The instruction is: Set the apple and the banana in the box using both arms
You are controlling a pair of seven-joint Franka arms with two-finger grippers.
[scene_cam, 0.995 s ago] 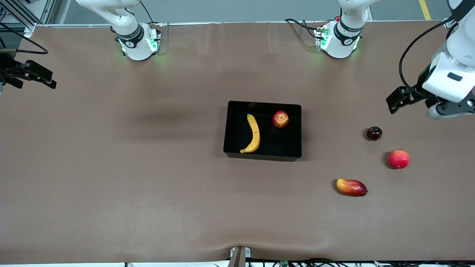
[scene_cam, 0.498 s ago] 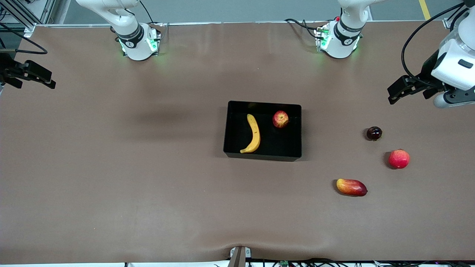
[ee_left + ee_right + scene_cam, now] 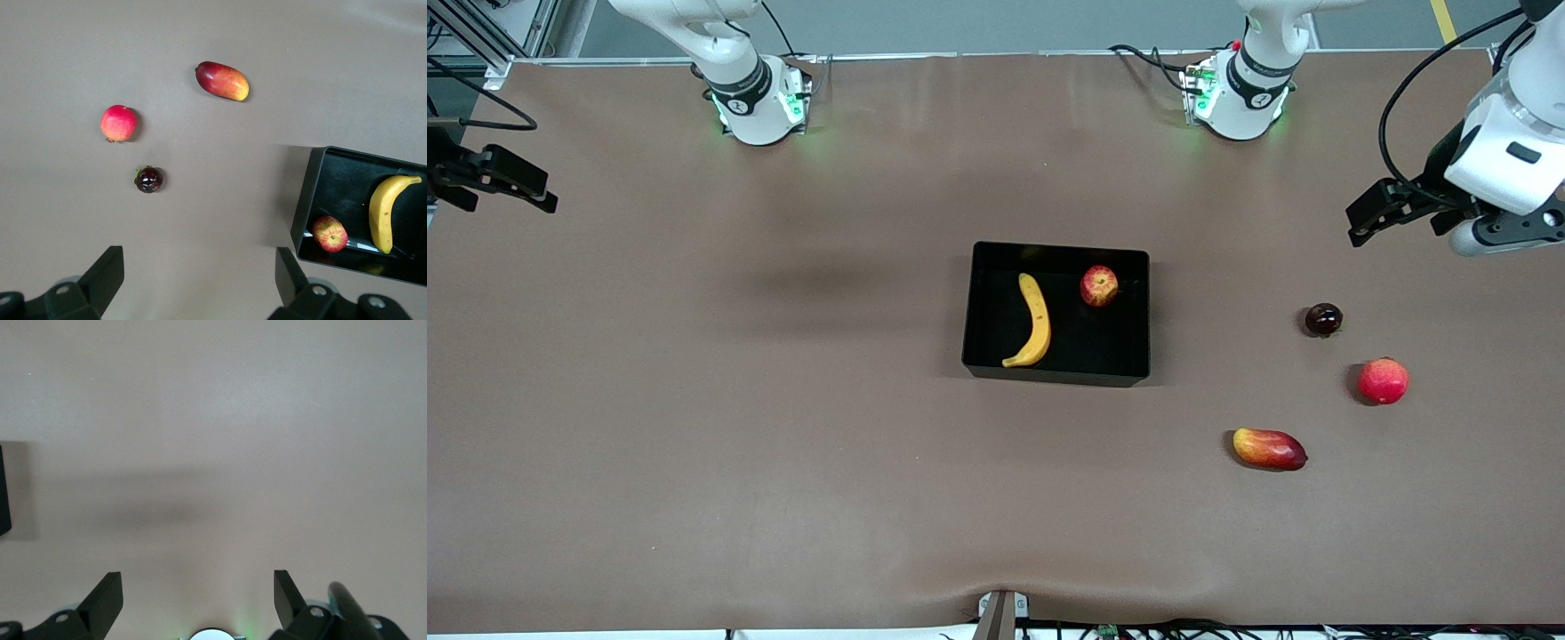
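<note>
The black box (image 3: 978, 302) stands at the table's middle. The yellow banana (image 3: 1035, 320) lies in it, and the small red apple (image 3: 1099, 285) with yellowish streaks sits in it beside the banana, toward the left arm's end. The left wrist view shows the box (image 3: 313, 193), the banana (image 3: 387, 212) and the apple (image 3: 330, 233) too. My left gripper (image 3: 1371, 213) is open and empty, up over the bare table at the left arm's end; its own view (image 3: 197, 273) shows it too. My right gripper (image 3: 511, 182) is open and empty over the right arm's end, and its own view (image 3: 198, 593) shows it too.
Three other fruits lie on the table toward the left arm's end: a dark round fruit (image 3: 1323, 319), a pinkish-red round fruit (image 3: 1383, 380) and a red-yellow mango-like fruit (image 3: 1269, 448). The two arm bases (image 3: 760, 102) stand along the table's edge farthest from the front camera.
My left gripper has drawn back toward its base, away from the dark fruit. My right gripper has barely moved. The fruits and the box lie still.
</note>
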